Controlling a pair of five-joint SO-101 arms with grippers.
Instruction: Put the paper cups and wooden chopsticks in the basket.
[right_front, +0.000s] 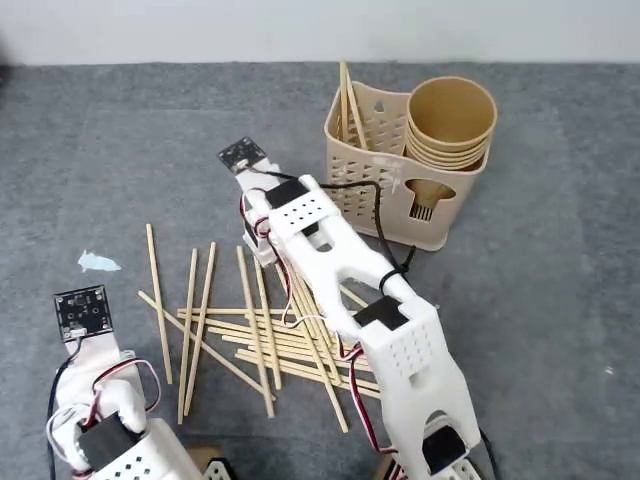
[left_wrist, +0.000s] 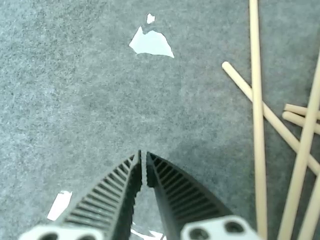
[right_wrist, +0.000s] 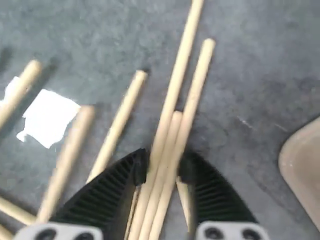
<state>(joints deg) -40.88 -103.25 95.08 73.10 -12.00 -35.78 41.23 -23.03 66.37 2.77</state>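
Three chopsticks (right_wrist: 175, 135), as best you can count, are pinched in your right hand (right_wrist: 162, 167) over the loose pile (right_front: 250, 342) on the bench (right_front: 120, 150). Next, lift them clear and drop them in the basket (right_front: 365, 150), beside the two or three sticks already standing there. Roughly fifteen more lie loose. About five paper cups (right_front: 452, 110) sit nested in the basket. Your left hand (left_wrist: 142, 157) is pressed together, empty.
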